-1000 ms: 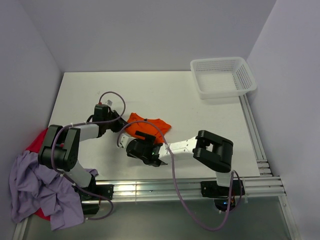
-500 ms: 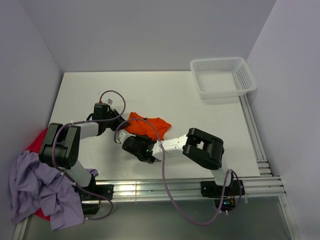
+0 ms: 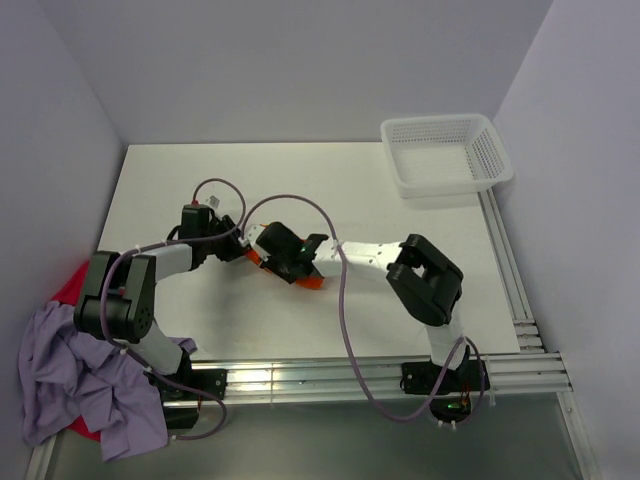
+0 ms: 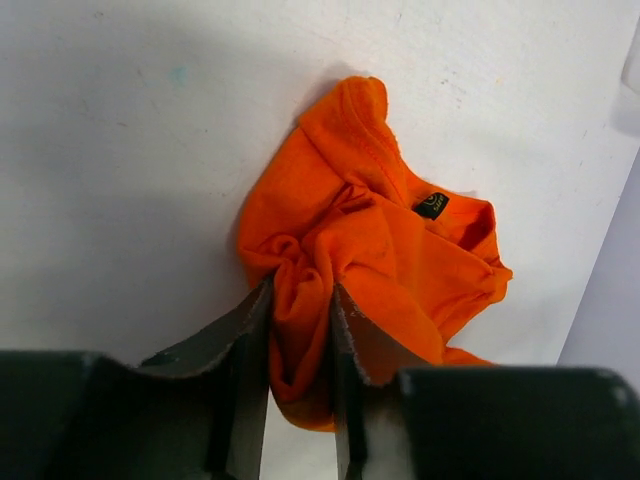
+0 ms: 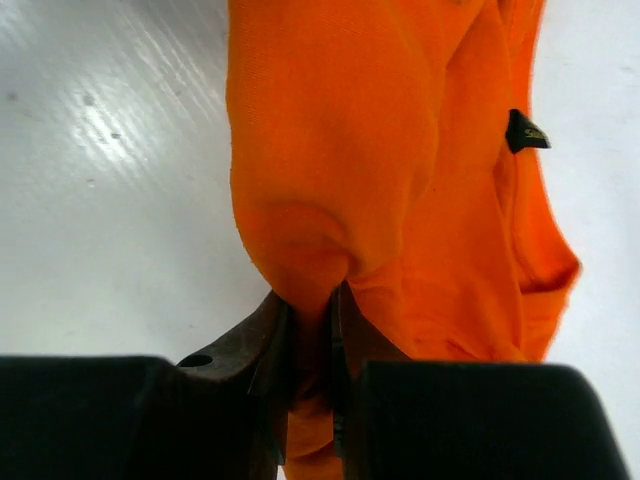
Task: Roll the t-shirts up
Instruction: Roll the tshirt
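The bright orange soft-fabric t-shirt [image 4: 380, 240] lies bunched near the middle of the white table [image 3: 330, 190]. The left gripper [image 4: 300, 300] pinches a fold at its 9 o'clock edge. The right gripper [image 5: 312, 305], reaching from 3 o'clock, is clamped on another fold. A crumpled lavender t-shirt [image 3: 70, 370] over a red t-shirt [image 3: 72, 285] sits by the table's 8 o'clock edge. A white perforated plastic basket [image 3: 445, 150] stands at 2 o'clock.
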Robot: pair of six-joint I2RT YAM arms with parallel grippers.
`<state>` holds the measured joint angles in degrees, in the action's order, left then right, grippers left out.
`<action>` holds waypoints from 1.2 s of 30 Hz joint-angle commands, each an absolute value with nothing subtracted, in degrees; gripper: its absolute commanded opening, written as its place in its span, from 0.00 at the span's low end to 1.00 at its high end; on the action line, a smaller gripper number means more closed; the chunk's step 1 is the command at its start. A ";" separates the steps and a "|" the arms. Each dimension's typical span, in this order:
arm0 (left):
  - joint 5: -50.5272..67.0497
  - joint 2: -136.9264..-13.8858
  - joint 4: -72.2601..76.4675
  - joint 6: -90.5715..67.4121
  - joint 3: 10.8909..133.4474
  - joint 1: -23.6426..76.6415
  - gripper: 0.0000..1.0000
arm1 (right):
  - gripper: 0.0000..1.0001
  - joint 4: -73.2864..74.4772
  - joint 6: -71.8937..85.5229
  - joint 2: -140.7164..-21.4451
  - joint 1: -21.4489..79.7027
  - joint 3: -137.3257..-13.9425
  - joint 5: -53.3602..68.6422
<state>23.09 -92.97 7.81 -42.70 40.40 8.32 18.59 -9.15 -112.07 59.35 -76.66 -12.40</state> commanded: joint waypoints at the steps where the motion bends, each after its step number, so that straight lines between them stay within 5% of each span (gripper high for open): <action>1: 23.21 -89.39 6.59 -41.40 40.17 7.91 0.37 | 0.00 25.83 -4.40 -110.21 55.20 -80.16 6.28; 5: 22.94 -86.49 8.08 -41.83 38.07 7.12 0.62 | 0.00 28.56 -1.76 -112.49 50.81 -81.65 19.05; 17: 22.41 -76.82 15.28 -43.59 28.93 6.86 0.91 | 0.00 40.35 1.84 -124.27 41.76 -92.73 50.60; 24: 24.96 -72.95 19.25 -42.63 24.70 6.86 0.92 | 0.00 34.98 7.55 -126.82 36.83 -89.30 61.78; 36: 21.28 -70.05 13.28 -39.29 25.22 6.94 0.92 | 0.00 36.04 6.33 -129.12 34.89 -87.98 55.46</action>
<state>23.68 -71.48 14.81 -41.10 24.38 7.05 35.66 7.20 -129.21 34.61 -89.52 58.48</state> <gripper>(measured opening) 0.909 0.238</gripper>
